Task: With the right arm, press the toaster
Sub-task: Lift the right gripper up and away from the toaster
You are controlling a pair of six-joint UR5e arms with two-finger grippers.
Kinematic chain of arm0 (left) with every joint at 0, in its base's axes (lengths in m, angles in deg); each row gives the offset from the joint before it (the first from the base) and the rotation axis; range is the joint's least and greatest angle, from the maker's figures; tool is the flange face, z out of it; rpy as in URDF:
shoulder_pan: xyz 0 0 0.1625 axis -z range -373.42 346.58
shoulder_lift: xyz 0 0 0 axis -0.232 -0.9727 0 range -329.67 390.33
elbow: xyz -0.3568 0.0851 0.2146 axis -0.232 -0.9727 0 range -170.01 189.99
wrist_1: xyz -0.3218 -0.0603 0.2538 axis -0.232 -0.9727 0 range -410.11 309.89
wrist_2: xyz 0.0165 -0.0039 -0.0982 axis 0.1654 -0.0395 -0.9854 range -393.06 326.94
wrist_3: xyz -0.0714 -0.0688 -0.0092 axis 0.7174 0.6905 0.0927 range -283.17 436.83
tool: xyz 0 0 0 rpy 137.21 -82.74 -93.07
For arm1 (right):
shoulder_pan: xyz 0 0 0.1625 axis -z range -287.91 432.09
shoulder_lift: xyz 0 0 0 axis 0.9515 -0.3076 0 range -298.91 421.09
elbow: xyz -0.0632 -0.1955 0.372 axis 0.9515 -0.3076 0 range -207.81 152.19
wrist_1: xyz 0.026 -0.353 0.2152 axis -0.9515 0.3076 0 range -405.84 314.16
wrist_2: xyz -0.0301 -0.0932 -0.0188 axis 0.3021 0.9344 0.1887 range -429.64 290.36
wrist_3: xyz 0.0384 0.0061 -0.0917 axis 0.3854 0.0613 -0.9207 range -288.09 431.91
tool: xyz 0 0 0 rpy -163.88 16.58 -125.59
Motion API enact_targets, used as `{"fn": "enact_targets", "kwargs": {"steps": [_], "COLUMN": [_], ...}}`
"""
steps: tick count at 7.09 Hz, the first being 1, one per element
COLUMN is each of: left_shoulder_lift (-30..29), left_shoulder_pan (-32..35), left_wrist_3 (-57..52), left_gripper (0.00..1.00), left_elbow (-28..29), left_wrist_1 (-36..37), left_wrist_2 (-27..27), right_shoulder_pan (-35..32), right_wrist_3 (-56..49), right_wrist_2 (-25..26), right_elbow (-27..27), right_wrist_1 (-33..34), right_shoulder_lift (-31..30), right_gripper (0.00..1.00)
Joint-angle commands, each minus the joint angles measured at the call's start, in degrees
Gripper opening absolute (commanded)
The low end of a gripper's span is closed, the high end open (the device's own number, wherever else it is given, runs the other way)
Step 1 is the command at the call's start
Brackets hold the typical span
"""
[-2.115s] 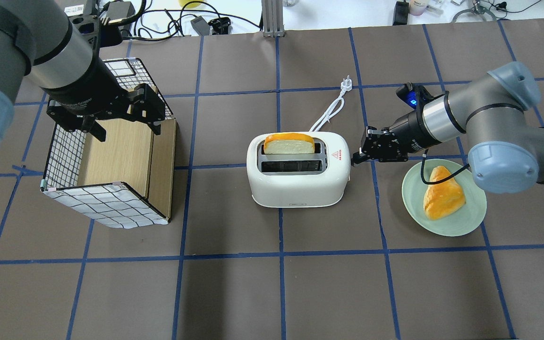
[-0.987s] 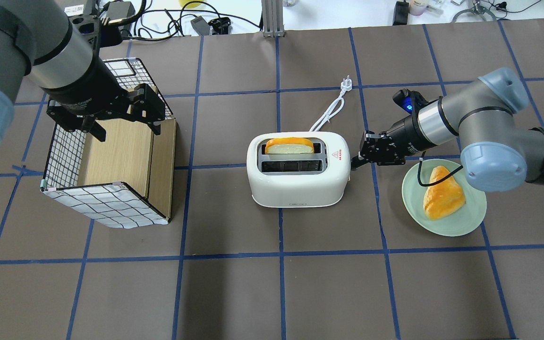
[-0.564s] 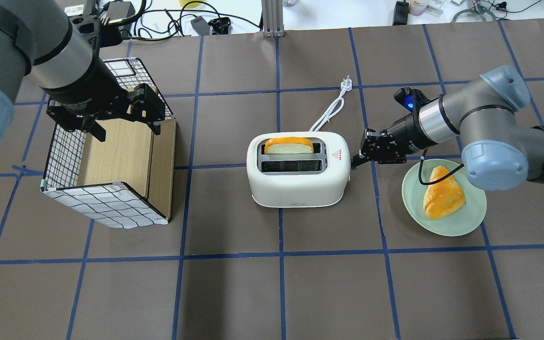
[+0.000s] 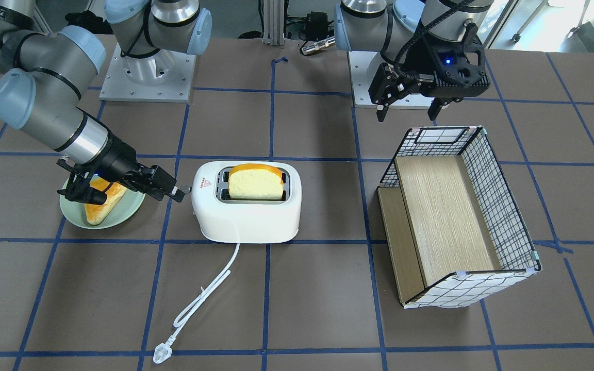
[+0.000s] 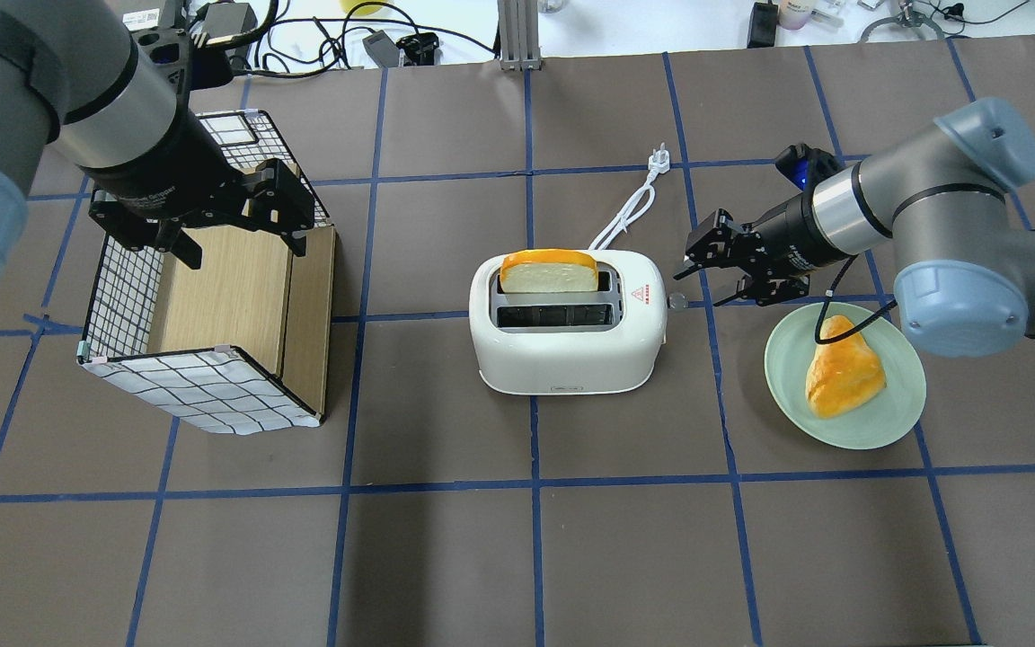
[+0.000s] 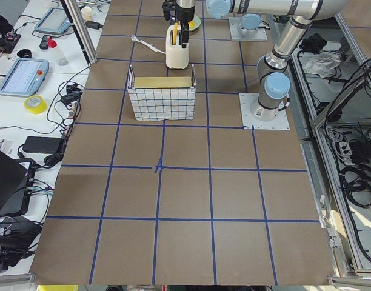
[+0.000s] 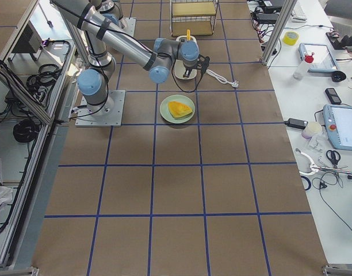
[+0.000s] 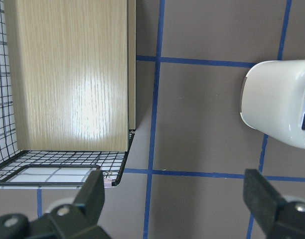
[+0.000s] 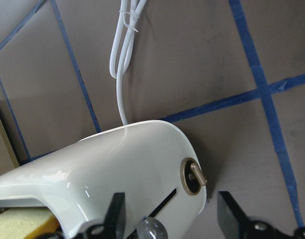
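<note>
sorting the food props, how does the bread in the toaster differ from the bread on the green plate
The bread slice in the toaster stands upright on edge, poking out of a slot; the bread wedge on the green plate lies flat. The bread slice shows a pale face under an arched orange crust; the bread wedge looks mostly orange and roughly triangular. Both have orange crust.

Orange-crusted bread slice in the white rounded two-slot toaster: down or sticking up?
Sticking up. The orange-crusted bread slice stands well above the slot rim of the white rounded two-slot toaster in the overhead and front views.
</note>
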Motion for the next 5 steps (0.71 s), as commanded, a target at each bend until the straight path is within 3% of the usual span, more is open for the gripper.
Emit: {"fn": "enact_targets", "kwargs": {"steps": [1, 5], "left_shoulder_lift": [0.00, 0.00], "left_shoulder_pan": [0.00, 0.00], "left_wrist_3": [0.00, 0.00], "left_gripper": [1.00, 1.00], "left_elbow": [0.00, 0.00], "left_wrist_1": [0.00, 0.00], "left_wrist_2": [0.08, 0.00], "right_shoulder_pan": [0.00, -0.70], "right_wrist_3": [0.35, -0.35], "right_wrist_2": [5.11, 19.61], "right_elbow": [-2.32, -12.07], "right_wrist_1": [-4.10, -22.19], "right_shoulder_lift": [-1.43, -5.03], "right_gripper": [1.00, 1.00]}}
